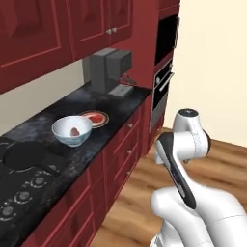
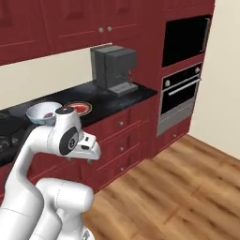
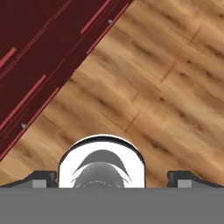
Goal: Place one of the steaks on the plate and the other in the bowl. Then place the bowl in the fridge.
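The gripper (image 3: 112,177) is spread wide, holding nothing, its tips partly cut off. The bowl (image 1: 72,130) on the counter (image 1: 116,108) holds 1 steak (image 1: 75,131); beside it, a plate (image 1: 95,117) holds the other steak (image 1: 96,117).

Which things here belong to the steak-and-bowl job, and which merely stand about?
Job: bowl holding a steak; plate holding the other steak.
Standing about: coffee machine, wall ovens, hob.

White bowl (image 1: 72,130) on dark counter, steak (image 1: 74,131) inside; second steak (image 1: 95,117) on plate (image 1: 102,120) beside
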Robot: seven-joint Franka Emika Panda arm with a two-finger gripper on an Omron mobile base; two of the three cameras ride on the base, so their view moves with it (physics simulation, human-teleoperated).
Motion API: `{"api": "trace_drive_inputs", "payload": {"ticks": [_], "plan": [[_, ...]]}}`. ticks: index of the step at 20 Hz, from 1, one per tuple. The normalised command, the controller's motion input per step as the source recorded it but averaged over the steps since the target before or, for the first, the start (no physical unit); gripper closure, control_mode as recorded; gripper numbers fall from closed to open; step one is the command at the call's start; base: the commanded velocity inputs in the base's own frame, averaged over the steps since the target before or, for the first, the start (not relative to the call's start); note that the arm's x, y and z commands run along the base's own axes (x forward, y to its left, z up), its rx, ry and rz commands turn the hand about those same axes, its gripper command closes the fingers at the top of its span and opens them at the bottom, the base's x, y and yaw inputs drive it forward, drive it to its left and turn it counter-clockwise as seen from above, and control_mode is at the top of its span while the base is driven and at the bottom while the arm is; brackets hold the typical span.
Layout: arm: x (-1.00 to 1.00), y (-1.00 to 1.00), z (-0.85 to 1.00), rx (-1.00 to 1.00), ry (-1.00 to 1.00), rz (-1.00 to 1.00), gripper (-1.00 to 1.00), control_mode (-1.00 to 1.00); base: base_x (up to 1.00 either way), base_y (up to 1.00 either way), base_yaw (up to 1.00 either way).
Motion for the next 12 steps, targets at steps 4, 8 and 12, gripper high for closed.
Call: {"api": "trace_drive_inputs", "payload": {"ticks": [4, 8, 12], "plan": [[0.0, 0.0, 0.0, 0.0, 0.0, 0.0, -1.0, 1.0, 0.22, -0.39, 0.69], [0.0, 0.0, 0.0, 0.0, 0.0, 0.0, -1.0, 1.0, 0.24, -0.54, 0.75], [0.0, 0.0, 0.0, 0.0, 0.0, 0.0, -1.0, 1.0, 0.21, -0.77, 0.67]]}}
